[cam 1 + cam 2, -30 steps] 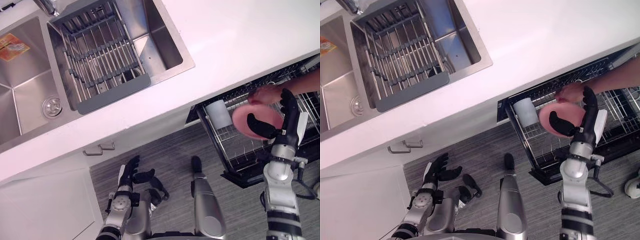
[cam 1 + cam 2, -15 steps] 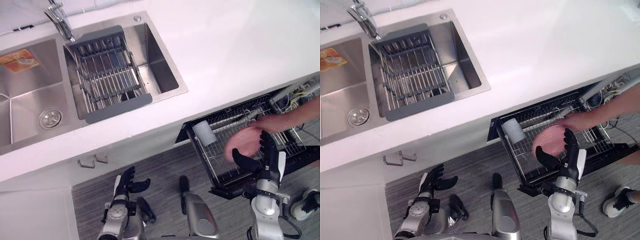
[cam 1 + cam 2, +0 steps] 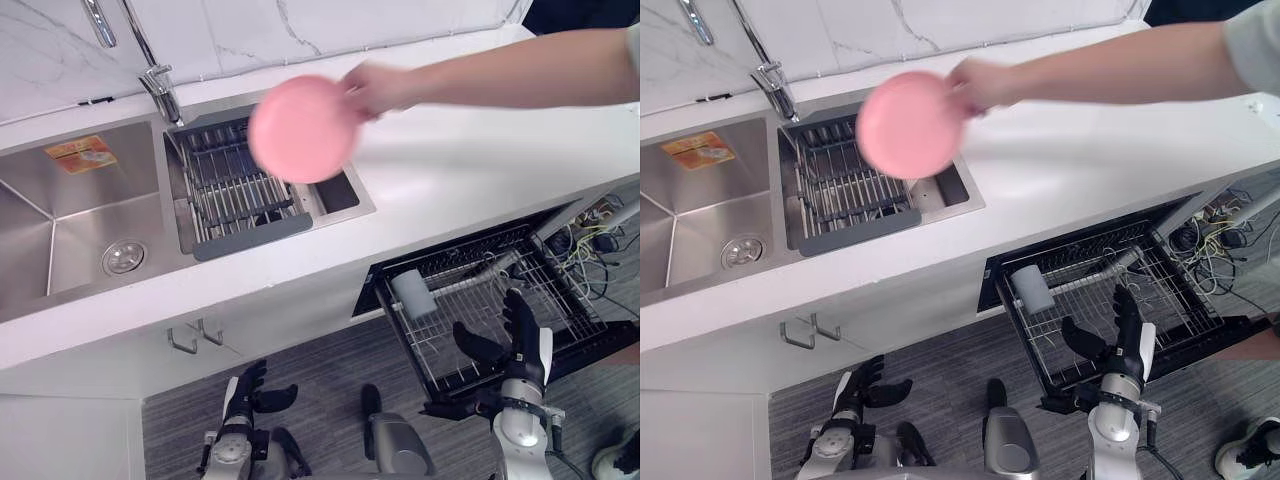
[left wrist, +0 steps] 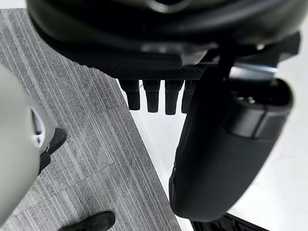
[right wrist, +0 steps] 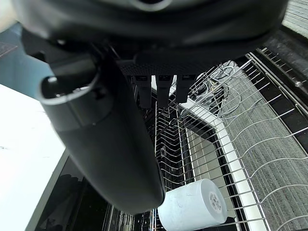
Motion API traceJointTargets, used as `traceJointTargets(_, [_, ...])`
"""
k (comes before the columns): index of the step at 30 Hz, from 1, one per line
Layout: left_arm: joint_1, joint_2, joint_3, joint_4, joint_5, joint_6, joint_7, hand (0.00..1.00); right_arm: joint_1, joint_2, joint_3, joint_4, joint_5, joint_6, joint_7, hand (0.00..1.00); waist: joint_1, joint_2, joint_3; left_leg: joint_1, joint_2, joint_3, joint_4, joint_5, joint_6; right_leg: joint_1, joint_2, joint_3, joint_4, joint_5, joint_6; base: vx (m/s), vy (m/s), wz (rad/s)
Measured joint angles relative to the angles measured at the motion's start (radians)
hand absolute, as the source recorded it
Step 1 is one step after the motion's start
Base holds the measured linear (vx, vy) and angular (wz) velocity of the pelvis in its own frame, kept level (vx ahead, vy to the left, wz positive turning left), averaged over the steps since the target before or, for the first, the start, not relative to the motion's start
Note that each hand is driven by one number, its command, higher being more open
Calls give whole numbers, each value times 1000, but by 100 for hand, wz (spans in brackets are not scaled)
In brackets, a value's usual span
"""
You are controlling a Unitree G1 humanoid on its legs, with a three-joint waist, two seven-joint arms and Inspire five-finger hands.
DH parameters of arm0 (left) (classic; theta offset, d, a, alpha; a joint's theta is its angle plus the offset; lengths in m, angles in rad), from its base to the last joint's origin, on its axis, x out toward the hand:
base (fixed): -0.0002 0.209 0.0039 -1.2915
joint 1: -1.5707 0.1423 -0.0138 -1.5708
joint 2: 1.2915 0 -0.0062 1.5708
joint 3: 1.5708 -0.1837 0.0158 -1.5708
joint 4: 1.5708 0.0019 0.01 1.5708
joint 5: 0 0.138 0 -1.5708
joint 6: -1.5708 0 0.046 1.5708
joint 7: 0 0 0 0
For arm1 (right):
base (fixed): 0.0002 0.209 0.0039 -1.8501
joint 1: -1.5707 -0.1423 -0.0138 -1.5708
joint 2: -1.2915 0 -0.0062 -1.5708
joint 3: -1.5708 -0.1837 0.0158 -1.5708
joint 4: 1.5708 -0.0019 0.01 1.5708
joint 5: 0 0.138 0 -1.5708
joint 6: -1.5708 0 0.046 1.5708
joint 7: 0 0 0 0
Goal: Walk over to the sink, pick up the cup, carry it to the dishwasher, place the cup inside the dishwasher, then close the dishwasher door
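A person's hand [image 3: 385, 88] holds the pink plate [image 3: 300, 128] in the air over the sink's drying rack [image 3: 235, 195]. My right hand [image 3: 520, 345] is open and empty, raised in front of the pulled-out dishwasher rack [image 3: 565, 300]; its thumb [image 5: 110, 144] and straight fingers show before the wires in the right wrist view. A white cup [image 3: 413, 293] lies on its side in the rack's far left corner. My left hand [image 3: 248, 390] hangs low over the grey floor, fingers relaxed and holding nothing.
The double steel sink [image 3: 70, 215] with its faucet [image 3: 160, 85] is set in the white counter [image 3: 470, 170]. The dishwasher's open door [image 3: 610, 335] juts out over the floor at the right. Cabinet handles [image 3: 195, 335] sit below the sink.
The person took the pink plate out of my right hand and carried it up over the sink. My right hand has moved a little, empty. The camera has tilted up towards the wall.
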Motion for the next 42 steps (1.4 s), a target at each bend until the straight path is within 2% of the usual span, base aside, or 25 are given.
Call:
traceJointTargets(8, [11, 0, 2, 13, 0, 1, 0, 90, 7, 1, 0, -13, -10, 0, 0, 90, -2, -4, -39, 12, -4, -3, -16, 3, -1, 19, 1, -4, -24, 3, 3, 22, 10, 1])
traceJointTargets(11, [14, 0, 4, 32, 1, 2, 0, 90, 40, 5, 15, -101, -43, 0, 0, 90, -8, -6, -45, 32, -4, -11, -23, 3, -1, 51, 1, -14, -47, 8, 6, 44, 18, 6])
traceJointTargets(15, [22, 9, 4, 40, 19, 3, 0, 90, 61, 11, 37, -225, -90, -9, 0, 90, -19, -23, -58, 39, -11, -24, -32, 4, -1, 72, -3, -25, -70, 15, 9, 8, 15, 9])
traceJointTargets(16, [24, 20, 4, 48, 19, 3, -1, 90, 63, 11, 41, -264, -103, -22, 0, 90, -23, -35, -67, 40, -16, -33, -35, 5, 1, 81, -7, -31, -77, 17, 11, 4, 15, 13])
traceJointTargets(20, [20, 39, 5, 81, 20, 2, -1, 90, 51, -4, 42, -317, -129, -43, 1, 90, -27, -47, -86, 44, -33, -51, -45, 10, 8, 101, -18, -47, -97, 25, 19, 5, 23, 15])
traceJointTargets(25, [26, 66, 20, 113, 20, 2, -1, 90, -39, -108, 83, -323, -129, -78, 17, 90, -25, -58, -95, 44, -57, -73, -59, 16, 19, 114, -39, -63, -111, 32, 28, -20, 42, 15])
traceJointTargets(29, [26, 70, 43, 116, 21, 1, -2, 90, -155, -234, 142, -307, -126, -107, 39, 90, -21, -59, -96, 33, -75, -101, -69, 21, 27, 115, -57, -86, -113, 32, 30, -26, 31, 19])
traceJointTargets(33, [20, 73, 42, 116, 19, -2, -4, 90, -297, -361, 196, -192, -121, -132, 58, 90, -8, -61, -97, 10, -88, -134, -75, 32, 40, 114, -71, -117, -117, 32, 30, 8, 20, 24])
traceJointTargets(35, [14, 73, 42, 116, 19, -4, -4, 90, -349, -397, 219, -129, -115, -131, 65, 90, 6, -62, -98, 6, -92, -142, -78, 38, 42, 114, -73, -126, -119, 32, 30, 35, 13, 16])
traceJointTargets(42, [9, 78, 34, 123, 17, -14, -4, 90, -508, -503, 347, 8, -114, -136, 92, 90, 14, -61, -100, -21, -103, -179, -88, 52, 48, 115, -77, -167, -137, 33, 30, 23, 4, 16])
